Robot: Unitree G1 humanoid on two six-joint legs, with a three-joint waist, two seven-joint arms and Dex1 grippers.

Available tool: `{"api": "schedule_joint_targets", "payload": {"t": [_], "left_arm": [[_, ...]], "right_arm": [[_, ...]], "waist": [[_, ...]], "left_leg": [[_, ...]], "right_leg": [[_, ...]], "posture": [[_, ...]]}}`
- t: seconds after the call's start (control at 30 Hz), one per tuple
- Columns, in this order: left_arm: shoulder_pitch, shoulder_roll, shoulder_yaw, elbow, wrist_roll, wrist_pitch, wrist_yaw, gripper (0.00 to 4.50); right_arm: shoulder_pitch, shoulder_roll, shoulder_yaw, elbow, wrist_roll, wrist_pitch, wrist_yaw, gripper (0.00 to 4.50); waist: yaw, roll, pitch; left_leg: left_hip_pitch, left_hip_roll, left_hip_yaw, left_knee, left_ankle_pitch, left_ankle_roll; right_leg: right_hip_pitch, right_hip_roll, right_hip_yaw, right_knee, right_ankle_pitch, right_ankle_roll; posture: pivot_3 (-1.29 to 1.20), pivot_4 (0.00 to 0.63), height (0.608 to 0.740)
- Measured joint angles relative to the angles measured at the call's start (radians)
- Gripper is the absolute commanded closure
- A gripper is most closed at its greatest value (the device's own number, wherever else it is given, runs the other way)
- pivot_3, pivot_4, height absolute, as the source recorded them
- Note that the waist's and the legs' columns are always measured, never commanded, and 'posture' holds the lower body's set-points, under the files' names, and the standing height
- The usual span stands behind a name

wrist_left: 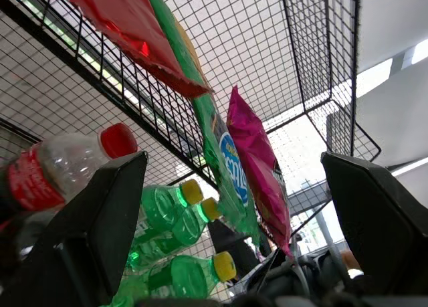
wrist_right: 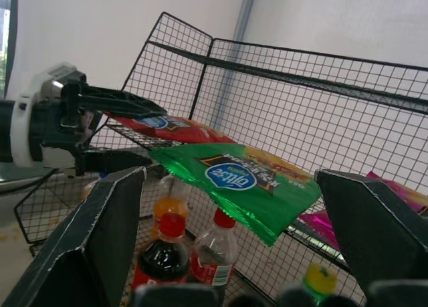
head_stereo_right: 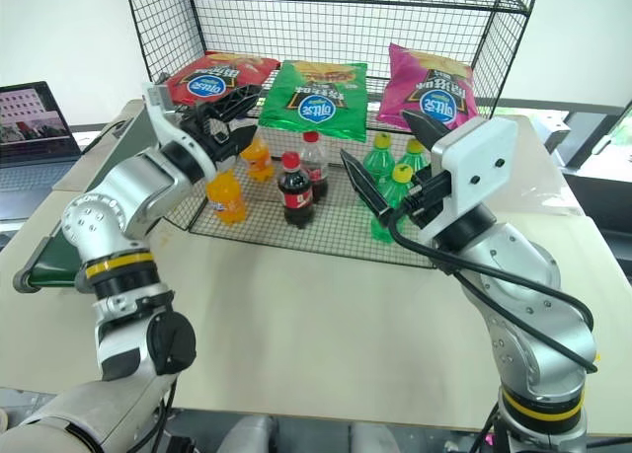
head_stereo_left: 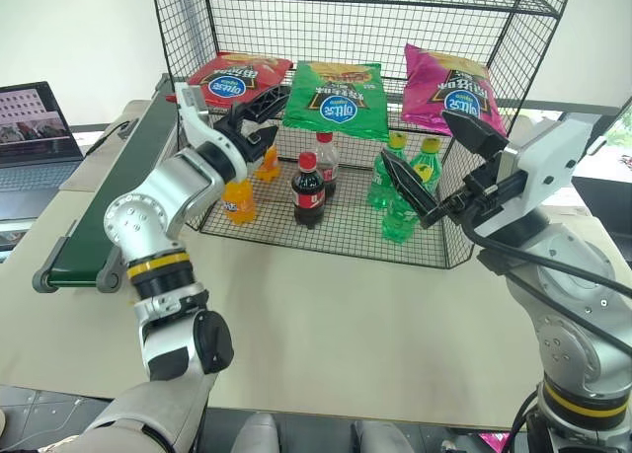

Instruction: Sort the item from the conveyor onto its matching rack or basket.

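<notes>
Green chip bag (head_stereo_left: 337, 99) lies on the middle tier of the black wire rack (head_stereo_left: 494, 48), between a red bag (head_stereo_left: 239, 78) and a magenta bag (head_stereo_left: 455, 86); its front edge overhangs the shelf wire. No end effector touches it.

Left end effector (head_stereo_left: 259, 117) sits at the rack's front, just beside the green bag's left edge, fingers spread and released, nothing between them. Right end effector (head_stereo_left: 440, 167) hangs in front of the rack's right half, fingers also spread, empty.

Lower tier: orange drink bottles (head_stereo_left: 240, 198), two cola bottles (head_stereo_left: 308, 188), green bottles (head_stereo_left: 400, 216). The left arm hides part of the orange bottles; the right fingers cut across the green ones, so their count is unclear.

Conveyor (head_stereo_left: 118, 191) runs along the left of the worktop (head_stereo_left: 336, 325); its far end is hidden behind the left arm. A laptop (head_stereo_left: 35, 137) at far left is cut off by the frame edge.
</notes>
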State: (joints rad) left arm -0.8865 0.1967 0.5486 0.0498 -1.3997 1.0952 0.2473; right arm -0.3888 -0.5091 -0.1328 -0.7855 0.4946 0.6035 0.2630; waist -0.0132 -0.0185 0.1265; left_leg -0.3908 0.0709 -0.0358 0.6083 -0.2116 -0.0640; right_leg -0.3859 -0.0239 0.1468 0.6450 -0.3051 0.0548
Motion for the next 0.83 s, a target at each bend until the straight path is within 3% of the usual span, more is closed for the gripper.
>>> {"api": "schedule_joint_targets", "payload": {"t": [0.07,0.2,0.4,0.47,0.53,0.63,0.83], "left_arm": [[0.041,0.023,-0.012,-0.067,-0.03,0.01,0.01,0.08],[0.272,0.218,-0.101,-0.34,0.069,0.008,-0.104,0.08],[0.624,0.4,-0.371,-0.47,0.535,-0.233,-0.316,0.08],[0.723,0.442,-0.481,-0.462,0.745,-0.425,-0.394,0.08],[0.786,0.422,-0.563,-0.405,0.902,-0.595,-0.44,0.08],[0.799,0.34,-0.617,-0.264,1.025,-0.749,-0.474,0.08],[0.743,0.258,-0.615,-0.1,1.106,-0.879,-0.545,0.08]], "right_arm": [[0.03,0.007,0.001,0.003,0.0,-0.008,0.01,0.0],[0.222,0.052,0.025,0.01,-0.014,-0.064,0.039,0.0],[0.379,0.11,0.096,0.089,-0.104,-0.165,0.059,0.0],[0.425,0.109,0.115,0.116,-0.161,-0.217,0.059,0.0],[0.477,0.131,0.125,0.179,-0.21,-0.264,0.05,0.0],[0.505,0.175,0.125,0.275,-0.263,-0.299,0.015,0.0],[0.483,0.22,0.109,0.362,-0.32,-0.364,-0.031,0.0]], "waist": [[0.002,0.0,0.0],[-0.003,0.001,-0.001],[-0.002,0.001,0.0],[0.001,0.0,-0.001],[0.004,0.0,-0.001],[0.002,0.0,0.0],[-0.003,0.0,-0.001]], "left_leg": [[0.0,0.0,0.0,0.0,0.0,0.0],[0.003,0.0,0.0,-0.002,0.0,-0.001],[0.003,0.0,0.0,-0.001,0.001,-0.002],[0.003,-0.001,0.0,-0.001,0.001,-0.002],[0.003,-0.001,0.001,-0.001,0.0,-0.001],[0.0,-0.001,0.001,-0.001,0.0,0.0],[0.001,-0.001,0.001,-0.001,-0.001,0.001]], "right_leg": [[0.0,0.0,0.0,0.001,0.0,0.0],[0.001,0.0,0.0,0.0,0.0,0.0],[0.001,0.0,0.001,-0.001,0.0,-0.001],[0.002,0.0,0.001,-0.003,0.0,-0.001],[0.003,-0.001,0.001,-0.005,0.0,-0.001],[0.0,-0.001,0.001,-0.004,0.0,-0.001],[0.001,-0.001,0.002,-0.003,0.0,0.0]], "posture": [[0.0,0.15,0.74],[0.0,0.15,0.74],[0.0,0.15,0.74],[0.0,0.15,0.74],[0.0,0.15,0.74],[0.0,0.15,0.74],[0.0,0.15,0.74]]}}
